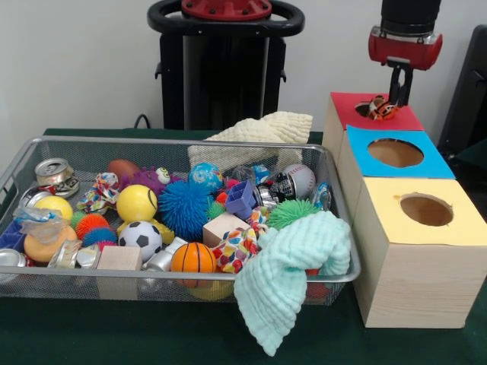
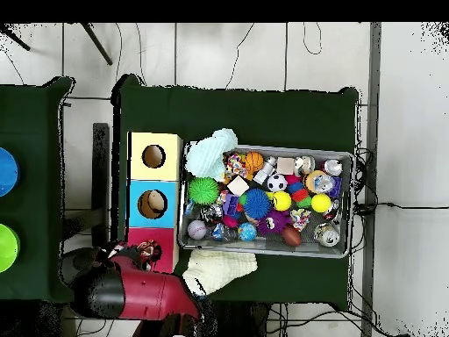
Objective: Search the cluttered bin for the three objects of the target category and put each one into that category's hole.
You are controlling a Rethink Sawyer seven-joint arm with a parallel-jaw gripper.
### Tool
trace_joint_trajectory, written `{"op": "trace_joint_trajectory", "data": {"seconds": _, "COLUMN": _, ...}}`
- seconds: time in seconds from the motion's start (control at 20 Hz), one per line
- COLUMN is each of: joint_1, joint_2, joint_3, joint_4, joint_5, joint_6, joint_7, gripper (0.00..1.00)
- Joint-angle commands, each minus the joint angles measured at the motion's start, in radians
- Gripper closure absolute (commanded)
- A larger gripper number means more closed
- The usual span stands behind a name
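Mint cloth (image 1: 293,277) drapes the bin (image 1: 91,285); hand's (image 1: 397,97) grip seemingly unclear.

White wall (image 1: 76,61), tiled floor (image 2: 228,53), green tablecloth (image 2: 263,114)

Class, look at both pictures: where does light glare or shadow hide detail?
Front view: even light, a soft shine on the yellow ball, and the gripper is dark above the red box. Overhead view: the pale floor looks washed out, while the green cloth stays dark.
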Motion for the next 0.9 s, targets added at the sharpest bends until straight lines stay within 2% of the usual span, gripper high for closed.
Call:
{"op": "trace_joint_trajectory", "data": {"seconds": 0.05, "joint_1": -0.035, "joint_2": 0.085, "joint_3": 0.119, "joint_4": 0.070, "joint_5": 0.038, "joint_6": -0.055, "joint_7": 0.191, "gripper": 1.00}}
{"op": "trace_joint_trajectory", "data": {"seconds": 0.35, "joint_1": -0.021, "joint_2": 0.116, "joint_3": 0.110, "joint_4": 0.083, "joint_5": 0.030, "joint_6": -0.089, "joint_7": 0.206, "gripper": 1.00}}
{"op": "trace_joint_trajectory", "data": {"seconds": 0.9, "joint_1": -0.021, "joint_2": 0.075, "joint_3": 0.082, "joint_4": 0.141, "joint_5": 0.016, "joint_6": -0.074, "joint_7": 0.202, "gripper": 1.00}}
